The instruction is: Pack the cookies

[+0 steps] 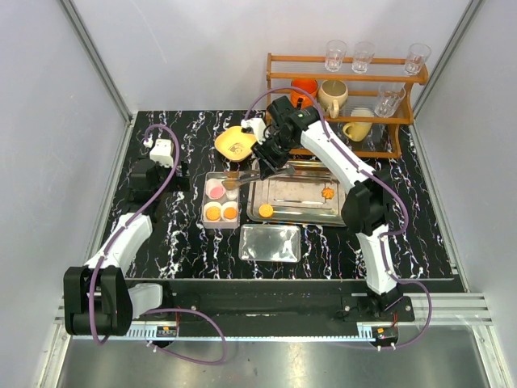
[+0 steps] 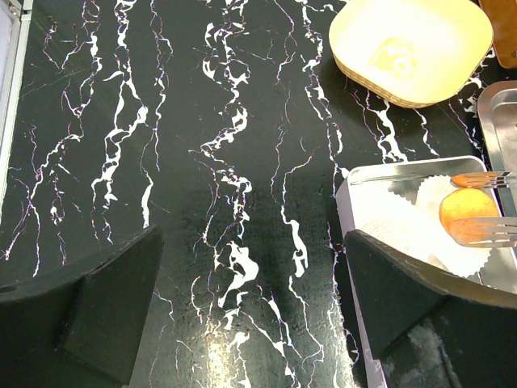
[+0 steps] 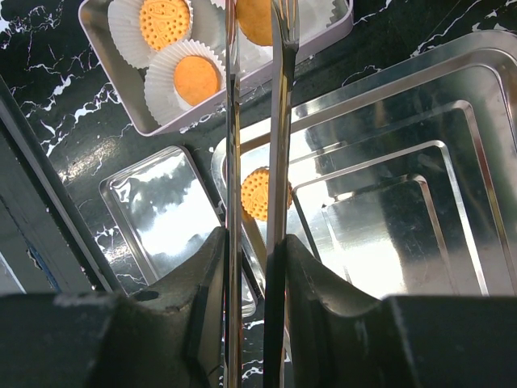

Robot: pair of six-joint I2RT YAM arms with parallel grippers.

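Note:
My right gripper (image 1: 266, 158) (image 3: 254, 242) is shut on metal tongs (image 3: 279, 121). The tong tips hold an orange cookie (image 3: 257, 20) (image 2: 467, 206) over a white paper cup in the small packing tray (image 1: 203, 202) (image 2: 355, 186). That tray holds a pink cookie (image 1: 215, 190) and two orange cookies (image 1: 212, 213) (image 1: 230, 212) in cups; the orange ones also show in the right wrist view (image 3: 165, 22) (image 3: 197, 79). Two orange cookies (image 1: 266, 210) (image 1: 328, 193) lie on the large metal tray (image 1: 299, 212). My left gripper (image 1: 179, 171) (image 2: 252, 242) is open and empty over the table, left of the small tray.
A flat metal lid (image 1: 271, 242) lies in front of the trays. A yellow bowl (image 1: 235, 143) (image 2: 412, 48) sits behind the small tray. A wooden rack (image 1: 347, 89) with glasses and mugs stands at the back right.

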